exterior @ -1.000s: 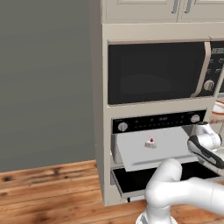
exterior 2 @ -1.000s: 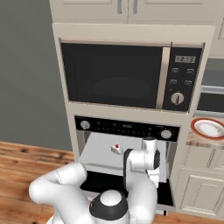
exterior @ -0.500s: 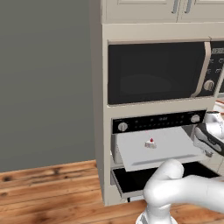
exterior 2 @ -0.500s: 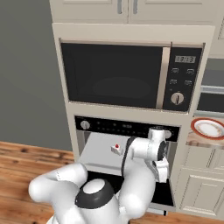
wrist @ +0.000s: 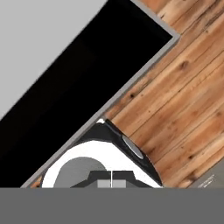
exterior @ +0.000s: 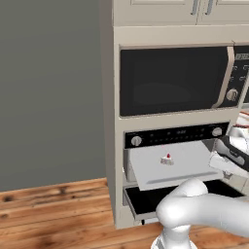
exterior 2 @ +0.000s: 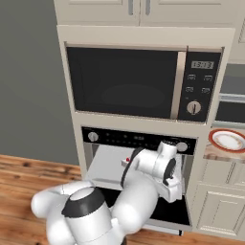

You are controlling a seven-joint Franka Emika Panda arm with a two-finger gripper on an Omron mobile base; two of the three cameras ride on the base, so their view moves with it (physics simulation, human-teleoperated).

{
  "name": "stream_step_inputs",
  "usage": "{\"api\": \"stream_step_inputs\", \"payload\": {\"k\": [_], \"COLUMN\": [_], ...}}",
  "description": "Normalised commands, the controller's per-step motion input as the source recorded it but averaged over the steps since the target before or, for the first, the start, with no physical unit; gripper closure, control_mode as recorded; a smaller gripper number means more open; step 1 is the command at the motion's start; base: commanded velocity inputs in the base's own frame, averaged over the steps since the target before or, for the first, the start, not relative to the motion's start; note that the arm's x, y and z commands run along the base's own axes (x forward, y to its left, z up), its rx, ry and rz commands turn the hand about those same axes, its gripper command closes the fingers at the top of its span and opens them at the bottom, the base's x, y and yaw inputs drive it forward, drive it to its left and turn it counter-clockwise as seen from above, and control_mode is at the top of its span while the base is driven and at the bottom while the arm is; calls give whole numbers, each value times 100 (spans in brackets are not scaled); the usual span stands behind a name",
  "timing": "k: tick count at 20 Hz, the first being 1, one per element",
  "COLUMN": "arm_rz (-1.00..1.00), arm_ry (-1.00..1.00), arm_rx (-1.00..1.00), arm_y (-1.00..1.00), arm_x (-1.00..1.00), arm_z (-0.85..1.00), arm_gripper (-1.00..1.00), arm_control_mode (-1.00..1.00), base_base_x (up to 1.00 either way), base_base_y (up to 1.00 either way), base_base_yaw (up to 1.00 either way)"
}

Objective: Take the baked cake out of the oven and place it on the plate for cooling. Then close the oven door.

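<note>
Hand view looks straight down: the gripper [wrist: 111, 183] has its two fingertips pressed together with nothing between them, hanging over the dark glass of the dropped-open oven door [wrist: 65, 100] and the wood floor [wrist: 183, 96]. Left base view puts the hand at the right end of the oven [exterior: 175, 138] opening. The baked cake [exterior: 167, 160] sits on the pulled-out grey tray [exterior: 160, 168], off to the gripper's left and well apart from it. The plate [exterior 2: 228, 140] rests on the counter [exterior 2: 225, 154] to the gripper's right, a bit higher up.
</note>
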Motion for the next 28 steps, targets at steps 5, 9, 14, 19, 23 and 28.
{"api": "stream_step_inputs", "payload": {"k": [5,9,14,19,23,28], "arm_rz": [30,27,19,13,12,1], "arm_ry": [-22,-25,-27,-22,-7,0], "arm_rx": [6,0,0,0,0,0], "arm_y": [68,75,72,72,52,14], "arm_x": [0,-1,-4,1,19,21], "arm_z": [53,35,9,0,4,5], "arm_gripper": [100,100,100,-100,-100,-100], "arm_control_mode": [-100,-100,-100,-100,-100,-100], "base_base_x": [0,0,0,0,0,0], "base_base_y": [0,0,0,0,0,0], "base_base_yaw": [0,0,0,0,0,0]}}
